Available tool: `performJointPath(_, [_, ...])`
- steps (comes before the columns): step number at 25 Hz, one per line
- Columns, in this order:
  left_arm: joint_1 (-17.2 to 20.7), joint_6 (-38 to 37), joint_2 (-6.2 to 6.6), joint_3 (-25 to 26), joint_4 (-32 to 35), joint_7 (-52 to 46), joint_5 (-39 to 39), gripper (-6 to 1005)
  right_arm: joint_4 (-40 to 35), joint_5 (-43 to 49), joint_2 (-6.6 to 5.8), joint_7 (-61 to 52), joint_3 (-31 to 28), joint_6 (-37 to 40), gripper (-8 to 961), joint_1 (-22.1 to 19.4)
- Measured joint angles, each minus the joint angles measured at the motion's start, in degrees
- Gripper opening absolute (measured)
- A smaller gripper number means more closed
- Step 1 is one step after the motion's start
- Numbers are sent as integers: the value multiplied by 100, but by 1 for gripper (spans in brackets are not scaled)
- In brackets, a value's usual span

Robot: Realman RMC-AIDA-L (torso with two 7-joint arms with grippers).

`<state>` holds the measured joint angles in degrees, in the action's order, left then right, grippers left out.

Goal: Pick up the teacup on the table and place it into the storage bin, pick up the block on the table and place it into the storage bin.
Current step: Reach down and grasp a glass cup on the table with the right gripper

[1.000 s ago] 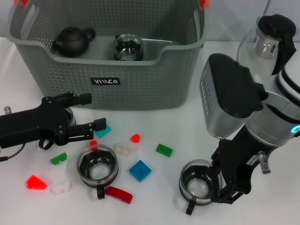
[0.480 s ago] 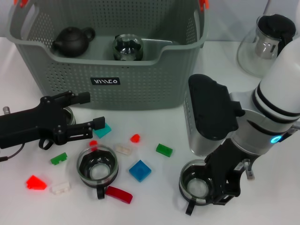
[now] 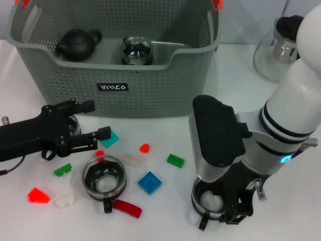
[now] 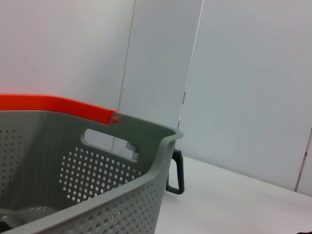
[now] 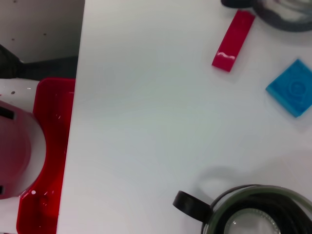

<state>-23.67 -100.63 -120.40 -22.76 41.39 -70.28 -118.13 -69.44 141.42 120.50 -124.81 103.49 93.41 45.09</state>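
Look to the near right for the right gripper (image 3: 235, 210), brought lower and leftward over the past second until pressed close to the right rim of the clear glass teacup with a dark inner ring and black handle (image 3: 208, 202). Its jaws are part open under the bulky silver-and-black wrist. Find the same teacup (image 5: 258, 217) in the right wrist view, sitting flat on the white table (image 3: 165, 133), handle toward the near side.

Judging by this, count the reach as finished and the grasp as about to happen or under way; nothing lifted yet, nothing new carried to the large grey-green perforated plastic storage bin (image 3: 150, 95) at the far centre. Inside the bin, note a small black teapot (image 3: 77, 42) and a round glass vessel (image 3: 137, 50).

At the left, see the left gripper (image 3: 93, 120) hovering, jaws apart, just near of the bin's front wall and almost unmoved over the same second. Just beside it, toward the near side, spot a second glass teacup (image 3: 104, 178).

Between the cups, untouched and unshifted: a flat blue square block (image 3: 149, 183), a long red block (image 3: 126, 208), a small green block (image 3: 175, 160). Expect a lift of the right cup, then a carry far and left over the bin's rim; beware of the wrist clipping that rim.
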Motion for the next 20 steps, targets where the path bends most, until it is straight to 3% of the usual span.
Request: performJointPath(20, [20,-1,-10,0,-9,64,0,832,157,167,36,-148,309,-298,518,-27])
